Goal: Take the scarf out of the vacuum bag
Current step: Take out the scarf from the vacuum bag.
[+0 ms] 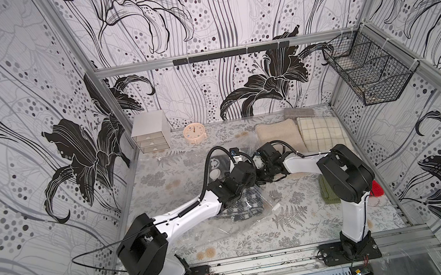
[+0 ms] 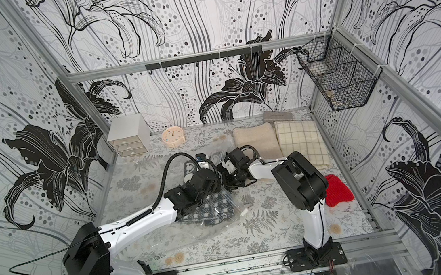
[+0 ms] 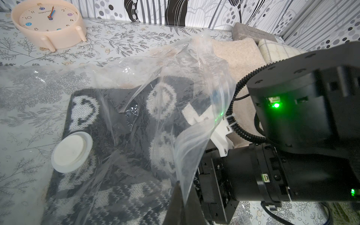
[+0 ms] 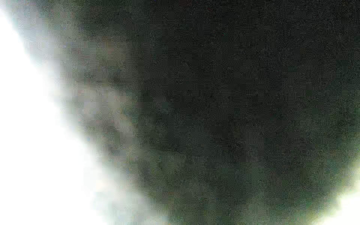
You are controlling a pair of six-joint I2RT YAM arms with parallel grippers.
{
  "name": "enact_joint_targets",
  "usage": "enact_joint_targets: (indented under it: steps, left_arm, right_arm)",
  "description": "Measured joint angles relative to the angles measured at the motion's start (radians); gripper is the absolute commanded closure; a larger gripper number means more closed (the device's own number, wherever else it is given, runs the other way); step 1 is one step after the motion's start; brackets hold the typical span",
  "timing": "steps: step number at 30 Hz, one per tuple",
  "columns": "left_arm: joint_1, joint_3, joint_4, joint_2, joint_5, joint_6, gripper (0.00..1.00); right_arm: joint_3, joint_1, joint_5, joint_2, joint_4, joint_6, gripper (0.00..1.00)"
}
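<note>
The vacuum bag (image 1: pixel 240 227) (image 2: pixel 167 244) lies crumpled mid-table, with its white valve disc (image 3: pixel 71 152) and small zip slider (image 1: pixel 276 207). Inside it sits the scarf (image 3: pixel 120 136) (image 1: pixel 244 208), dark knit with white smiley faces. My left gripper (image 3: pixel 182 202) is shut on the bag's open edge and holds the plastic up. My right arm's wrist (image 3: pixel 253 175) reaches into the bag mouth beside it. Its fingers are hidden behind plastic, and the right wrist view shows only a dark blur.
A peach clock (image 1: pixel 195 132) and a small drawer unit (image 1: pixel 150 131) stand at the back left. A beige towel (image 1: pixel 279 134), a checked cloth (image 1: pixel 321 130) and a grey block (image 1: pixel 298 112) lie back right. Green cloth (image 1: pixel 328 191) and red knit (image 2: pixel 338 189) lie by the right arm. A wire basket (image 1: pixel 368 71) hangs on the wall.
</note>
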State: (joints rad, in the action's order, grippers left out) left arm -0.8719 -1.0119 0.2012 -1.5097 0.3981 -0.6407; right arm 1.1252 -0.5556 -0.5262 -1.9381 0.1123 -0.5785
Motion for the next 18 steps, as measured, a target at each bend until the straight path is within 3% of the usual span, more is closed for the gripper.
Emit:
enact_joint_targets:
  steps: [18]
  left_arm:
    - [0.0,0.001,0.0,0.0,0.0,-0.005,1.0]
  right_arm:
    - [-0.062,0.042,0.034,0.084,0.026,0.012,1.0]
